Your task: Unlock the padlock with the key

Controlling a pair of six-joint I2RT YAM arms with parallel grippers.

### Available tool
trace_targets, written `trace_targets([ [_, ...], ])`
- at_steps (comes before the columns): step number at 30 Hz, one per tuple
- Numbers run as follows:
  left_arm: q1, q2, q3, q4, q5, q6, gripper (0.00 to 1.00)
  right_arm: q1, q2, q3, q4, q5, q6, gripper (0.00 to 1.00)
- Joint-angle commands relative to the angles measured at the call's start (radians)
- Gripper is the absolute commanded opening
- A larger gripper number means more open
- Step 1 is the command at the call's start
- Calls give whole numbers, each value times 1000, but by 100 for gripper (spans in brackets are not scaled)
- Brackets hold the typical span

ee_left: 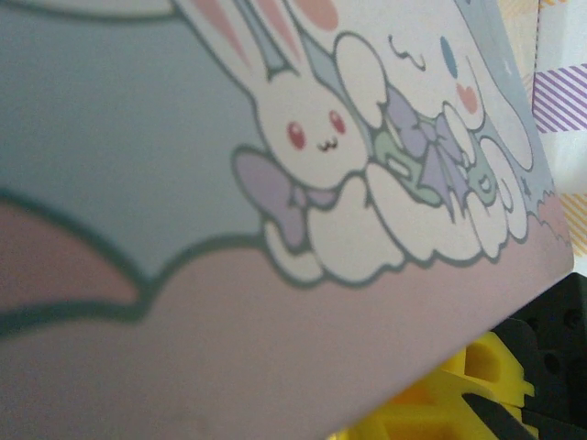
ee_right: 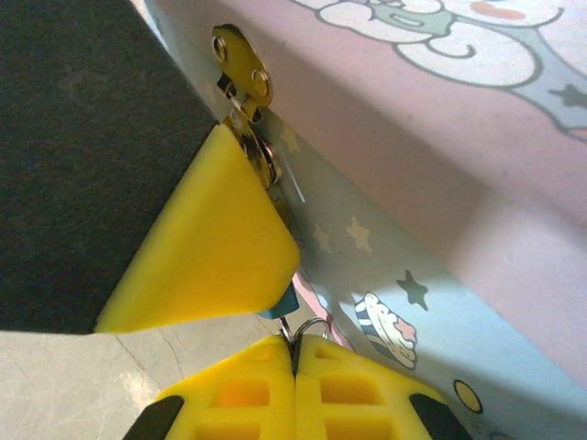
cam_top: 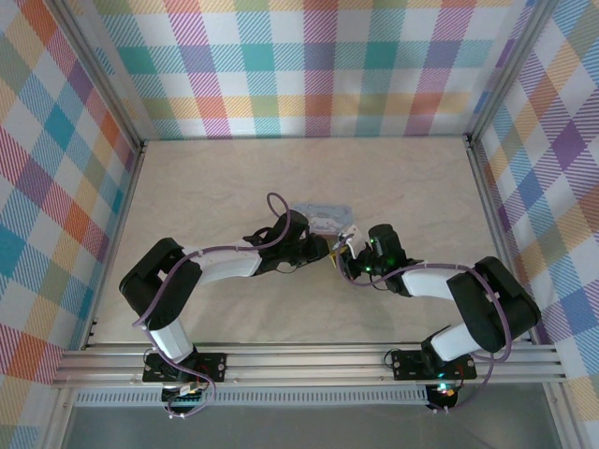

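Beige table (cam_top: 215,187): the key (ee_right: 293,332) is pinched by the right gripper (ee_right: 295,356) at the padlock's (ee_right: 278,311) six o'clock. Left gripper (cam_top: 318,248) closure cannot be told. Insertion is judged in hand; fine alignment is needed.

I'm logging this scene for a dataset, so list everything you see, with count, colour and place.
tin: one, light blue and pink with white cartoon characters, mid-table between the tools.
hasp: one, brass, on the tin's side wall.
padlock: one, a teal sliver below the hasp, mostly hidden by a yellow finger.
key: one, only a thin metal loop showing, apparently pinched in the right tool.
table: one, cream.
walls: three, pastel plaid, around the table.
arms: two, white and black with purple cables, based at the near edge.
left tool: one, yellow fingers, at the tin's hasp side.
right tool: one, yellow fingers, shut.
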State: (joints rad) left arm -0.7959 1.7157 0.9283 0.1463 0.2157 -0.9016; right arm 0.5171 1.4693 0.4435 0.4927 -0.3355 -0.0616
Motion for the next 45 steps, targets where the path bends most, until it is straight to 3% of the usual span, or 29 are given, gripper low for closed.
trace_targets([
  [1,-26,17,14,-7,79,-5,21,-1,-11,56,168,-34,51,0],
  [17,-17,-21,-26,-11,19,-15,35,49,31,-2,38,59,232,0],
  [30,22,-154,-129,-23,-32,-36,56,78,55,3,-43,65,300,0],
  [35,28,-203,-210,68,-60,-114,58,84,52,10,-57,52,384,0],
  [45,23,-199,-400,467,-109,-295,56,86,14,24,-83,13,632,0],
])
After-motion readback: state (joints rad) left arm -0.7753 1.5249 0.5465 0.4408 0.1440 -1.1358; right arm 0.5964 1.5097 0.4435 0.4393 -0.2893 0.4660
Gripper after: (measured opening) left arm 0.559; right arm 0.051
